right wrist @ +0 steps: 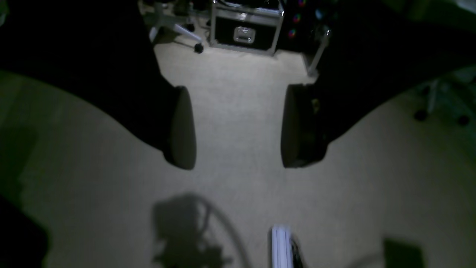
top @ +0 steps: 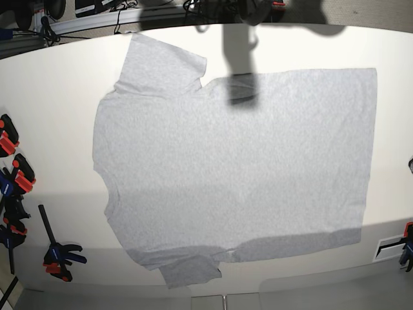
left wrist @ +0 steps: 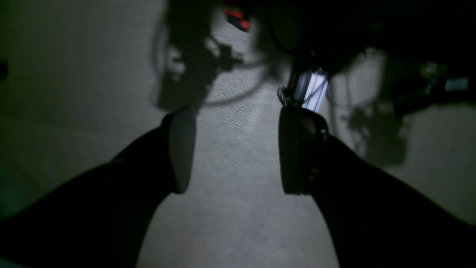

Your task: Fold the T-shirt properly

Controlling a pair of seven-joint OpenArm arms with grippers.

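Note:
The light grey T-shirt lies spread flat on the white table in the base view, plain side up. Its neck is to the left and its hem to the right. One sleeve points to the far edge, the other to the near edge. Neither arm shows in the base view. My left gripper is open and empty over a grey carpet-like surface. My right gripper is open and empty over beige carpet. The shirt does not show in either wrist view.
Orange and black clamps and a further clamp sit along the table's left edge, another clamp at the right edge. An arm's shadow falls across the shirt's far side. A black flight case stands on the floor.

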